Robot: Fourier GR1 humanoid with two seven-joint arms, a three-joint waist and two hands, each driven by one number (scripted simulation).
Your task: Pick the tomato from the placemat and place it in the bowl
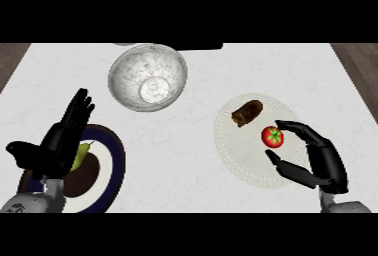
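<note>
My right hand (319, 160) spread wide around tomato (273, 137) on placemat (240, 160), not touching; bowl (148, 75) at the back, slightly left of centre; left hand (63, 137) flat, resting.

White counter (184, 150) with bowl (148, 76), pale placemat (247, 160), and apparently a dark-rimmed plate (111, 172).

Kitchen counter, white marbled top (184, 150) (wood at the edges), with bowl (148, 76), plate (111, 170), placemat (247, 160), food.
</note>
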